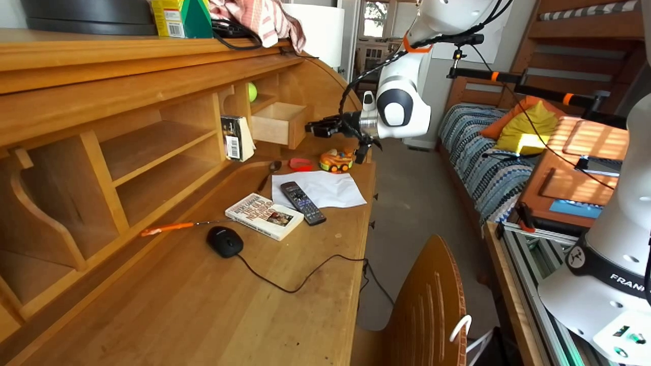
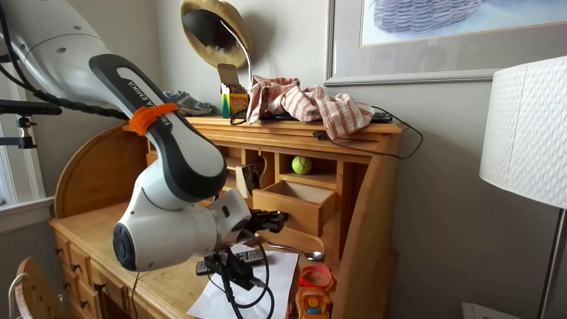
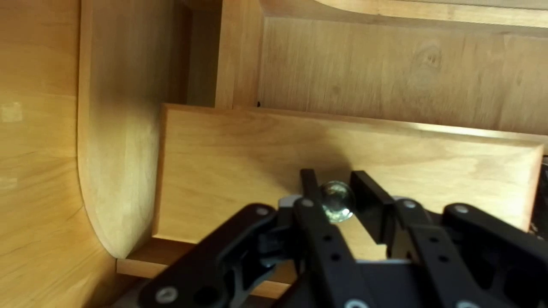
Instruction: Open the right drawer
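Boxy honey-coloured wooden drawer [image 2: 302,208] stands well out; black two-finger gripper [image 3: 334,183] clamped on its shiny round knob [image 3: 337,203]. Looks barely started, though likely about to release.

"What lies on the desk [image 1: 229,320]?"

"A black mouse [image 1: 225,242], a paperback [image 1: 264,216], and a remote control [image 1: 303,203] partly on white paper [image 1: 335,189]."

"And up top?"

"A checked cloth [image 2: 305,102], partly hanging down, just beside a crayon box [image 2: 238,105]."
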